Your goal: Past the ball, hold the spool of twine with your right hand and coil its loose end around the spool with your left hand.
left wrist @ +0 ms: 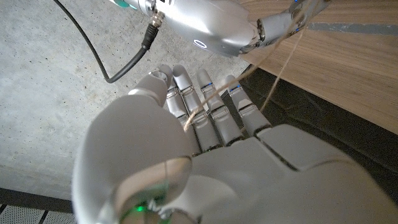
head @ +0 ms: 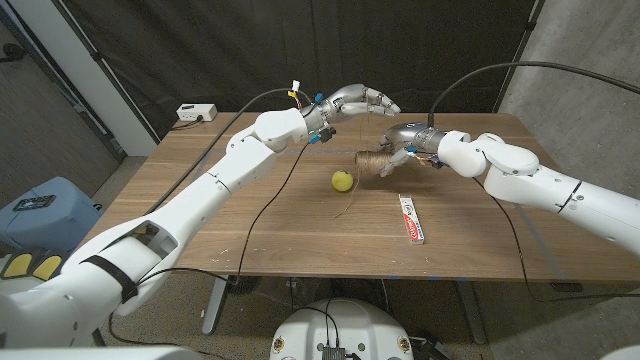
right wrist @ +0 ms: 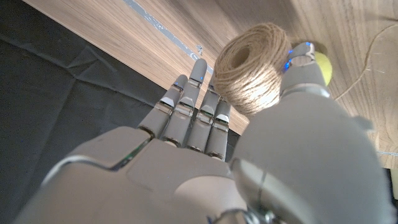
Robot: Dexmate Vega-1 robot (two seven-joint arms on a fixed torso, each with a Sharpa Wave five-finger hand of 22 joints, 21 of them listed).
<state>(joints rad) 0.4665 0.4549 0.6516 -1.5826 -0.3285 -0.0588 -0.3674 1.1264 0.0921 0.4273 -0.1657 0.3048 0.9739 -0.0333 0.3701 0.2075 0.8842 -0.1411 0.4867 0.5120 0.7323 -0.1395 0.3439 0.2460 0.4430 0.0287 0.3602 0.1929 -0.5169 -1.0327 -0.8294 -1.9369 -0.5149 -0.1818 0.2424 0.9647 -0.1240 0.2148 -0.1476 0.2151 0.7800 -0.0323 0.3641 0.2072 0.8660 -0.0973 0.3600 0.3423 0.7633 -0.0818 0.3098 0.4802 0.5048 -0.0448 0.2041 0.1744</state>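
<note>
While the left hand hangs raised over the far part of the wooden table, its fingers curl in w/ a strand of twine running across them; the left wrist view shows the strand pinched between thumb and fingers, then stretching off toward the right hand's end of the table. Beyond that arm, at the table's far left corner, sits a small white box (cable attached).

Just below and right of those fingertips is the spool of twine, held on its side just above the tabletop. The right hand grips it: in the right wrist view the thumb presses one side of the spool and the fingers reach along the other, so the roll sits between them. The yellow-green ball rests near side of the spool, close by the right hand's fingertips but apart from them; can't tell if ball and spool touch. A loose thin strand trails on the wood near the ball.

Farther right, nearer the front edge than the right hand's fingers, lies a flat white-and-red toothpaste box, well apart from the spool.
</note>
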